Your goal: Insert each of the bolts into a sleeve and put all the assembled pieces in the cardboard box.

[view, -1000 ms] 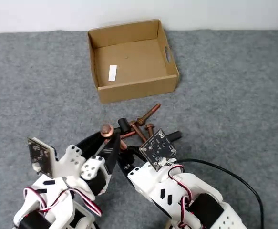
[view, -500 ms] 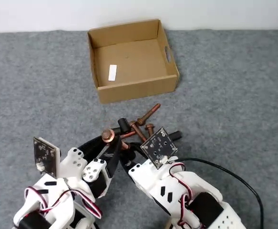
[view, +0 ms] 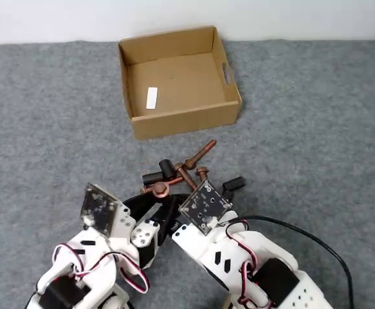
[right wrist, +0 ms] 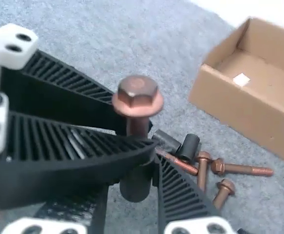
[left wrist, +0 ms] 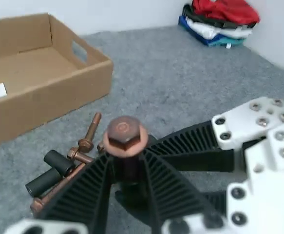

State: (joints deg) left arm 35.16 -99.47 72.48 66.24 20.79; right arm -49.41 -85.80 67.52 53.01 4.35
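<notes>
A copper bolt point(left wrist: 124, 135) stands head-up with my left gripper point(left wrist: 127, 168) shut on its shaft. Its lower end goes into a black sleeve point(right wrist: 134, 184), which my right gripper point(right wrist: 136, 191) is shut on. In the high view the two grippers meet under the bolt head point(view: 159, 188), just in front of the loose pile. That pile holds four more bolts, one of them point(view: 200, 152) farthest back, and black sleeves point(view: 166, 168). The open cardboard box point(view: 186, 121) stands behind the pile, holding only a white label.
Grey carpet covers the table. Another loose sleeve point(view: 233, 183) lies right of the pile, close to my right arm. A black cable point(view: 303, 235) runs from the right arm. Folded clothes point(left wrist: 219, 19) lie far off.
My left arm has swung right and turned its wrist. The bolt has moved right and nearer, down onto the sleeve in the right gripper.
</notes>
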